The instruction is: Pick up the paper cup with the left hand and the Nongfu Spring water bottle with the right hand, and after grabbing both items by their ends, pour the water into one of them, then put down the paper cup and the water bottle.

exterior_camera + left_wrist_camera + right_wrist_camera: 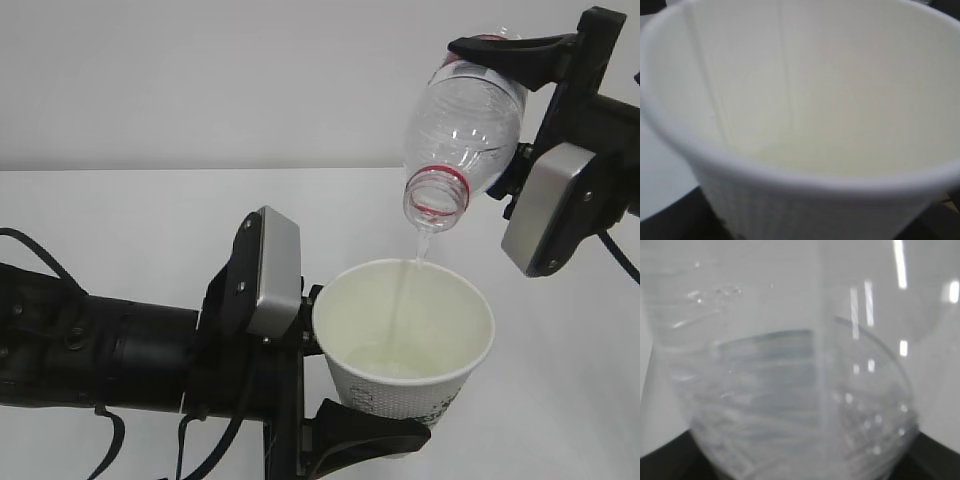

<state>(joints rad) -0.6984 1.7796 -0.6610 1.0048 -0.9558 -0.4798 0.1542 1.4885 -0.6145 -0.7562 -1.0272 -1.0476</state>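
We are tipping the clear ribbed plastic water bottle [463, 125], pinched at its base by our right gripper [520, 100], mouth-down directly above the white tapered paper cup [405, 335], which our left gripper [340, 400] is clamping low; thin water [404, 300] is falling inside.

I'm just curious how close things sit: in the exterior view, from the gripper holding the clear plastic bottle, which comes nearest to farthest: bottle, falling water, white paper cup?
1. Clear ribbed plastic bottle, clamped in the right gripper, upper right.
2. Thin water stream, below the bottle's mouth.
3. White paper cup, lowest, held by the left gripper.
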